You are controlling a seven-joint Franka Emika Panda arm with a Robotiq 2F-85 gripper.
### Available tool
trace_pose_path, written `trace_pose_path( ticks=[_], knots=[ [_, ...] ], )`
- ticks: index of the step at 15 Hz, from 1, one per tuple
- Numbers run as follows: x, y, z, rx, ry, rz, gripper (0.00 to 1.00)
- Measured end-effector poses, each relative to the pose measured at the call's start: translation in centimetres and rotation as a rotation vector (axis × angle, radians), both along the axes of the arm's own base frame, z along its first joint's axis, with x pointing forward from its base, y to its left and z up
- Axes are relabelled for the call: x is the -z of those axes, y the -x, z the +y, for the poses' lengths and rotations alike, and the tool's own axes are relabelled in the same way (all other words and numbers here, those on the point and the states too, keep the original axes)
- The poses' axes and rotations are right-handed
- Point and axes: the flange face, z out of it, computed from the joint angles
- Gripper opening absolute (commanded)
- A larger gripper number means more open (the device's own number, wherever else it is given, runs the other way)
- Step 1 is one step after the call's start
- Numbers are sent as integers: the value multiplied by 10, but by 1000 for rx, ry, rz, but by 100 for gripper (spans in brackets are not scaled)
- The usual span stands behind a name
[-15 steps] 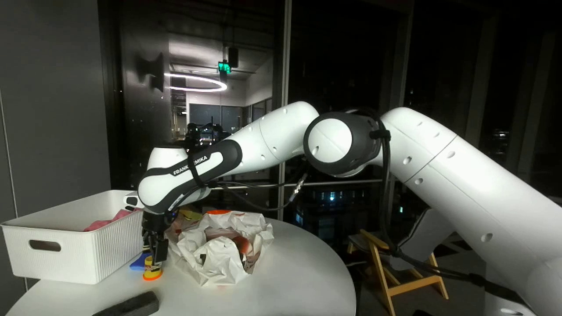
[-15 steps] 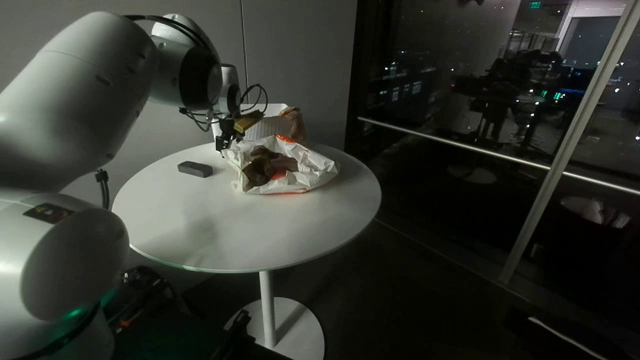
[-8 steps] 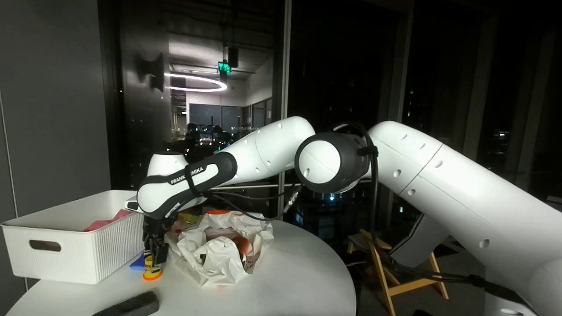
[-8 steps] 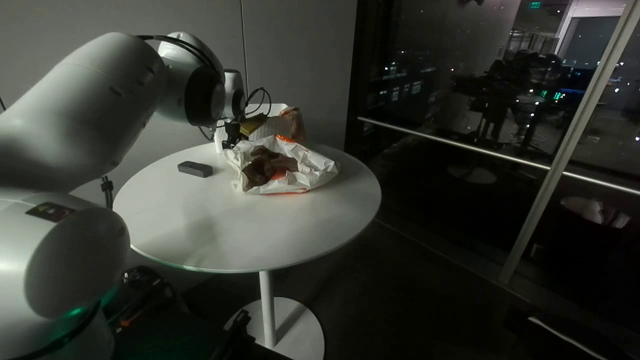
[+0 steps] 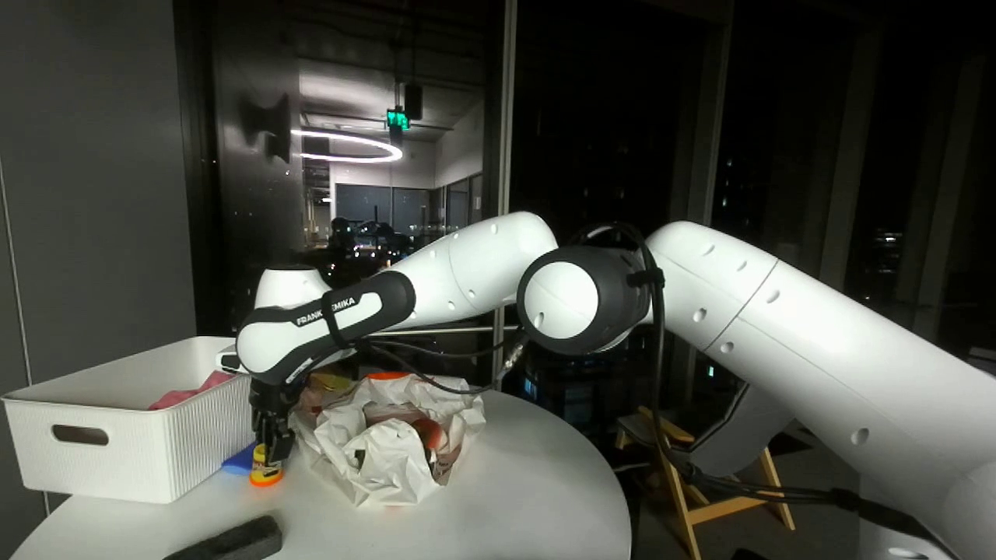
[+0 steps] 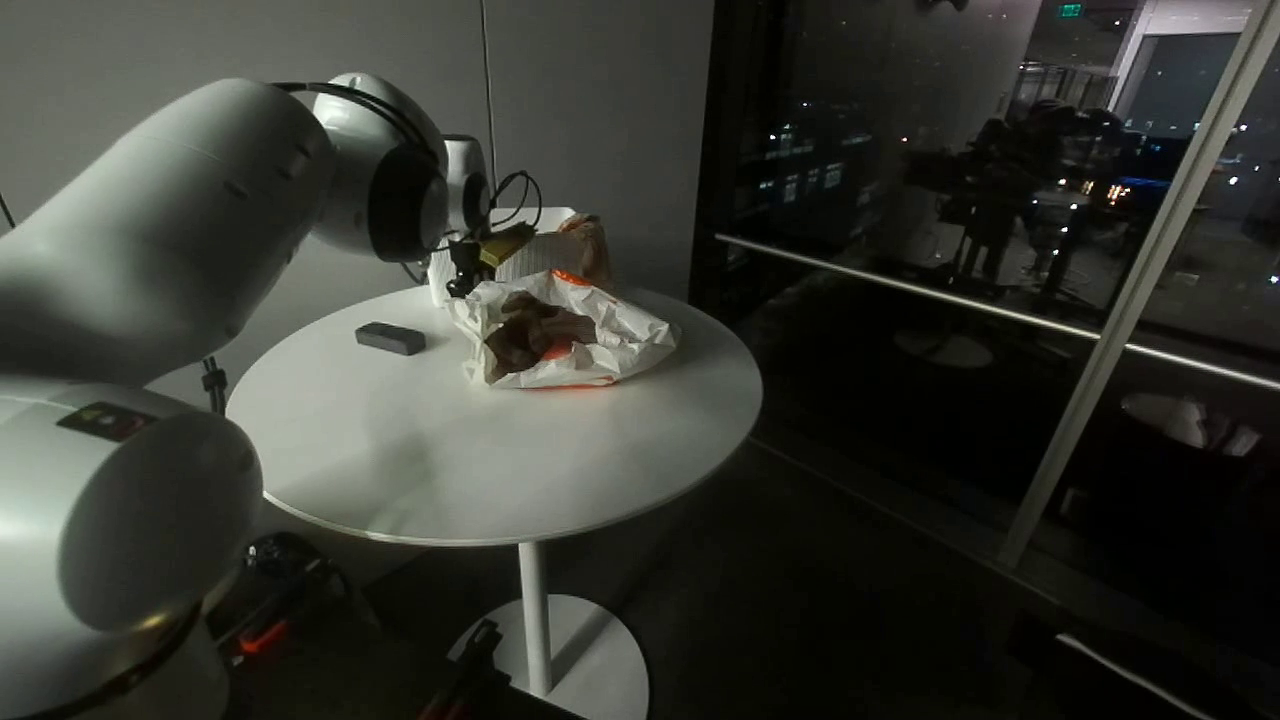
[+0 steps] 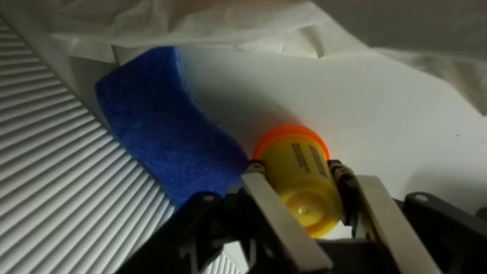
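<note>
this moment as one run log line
gripper: closed on yellow tub | tub: orange rim down | blue piece: between tub and white bin

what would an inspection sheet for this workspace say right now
Surface: round white table, shadowed in places
Job's things: yellow tub, orange-rimmed end down
Clutter: blue sponge beside the tub, crumpled white bag, dark grey block, ribbed white bin with something pink inside
Grippers: one gripper, closed on the tub from both sides
Cables: black cable strapped to the white arm, hanging slack below
Surroundings: grey wall, dark windows, wooden frame
</note>
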Motion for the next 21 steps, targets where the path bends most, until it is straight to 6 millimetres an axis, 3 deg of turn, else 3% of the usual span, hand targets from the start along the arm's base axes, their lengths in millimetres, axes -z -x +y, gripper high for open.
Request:
trace_pose_path(
  ticks=[3,7,10,13,16,18,21],
  knots=[
    [-28,-2,-3,68,38,-34,20],
    [-94,-1,-20,238,42,-110,20],
    [-143,9,-48,391,53,-155,20],
    [-173,23,-87,545,106,-199,20],
    [-173,45,-124,673,185,-189,20],
    [-153,62,-143,726,241,-132,20],
    [-107,80,-157,747,294,-42,20]
  ],
)
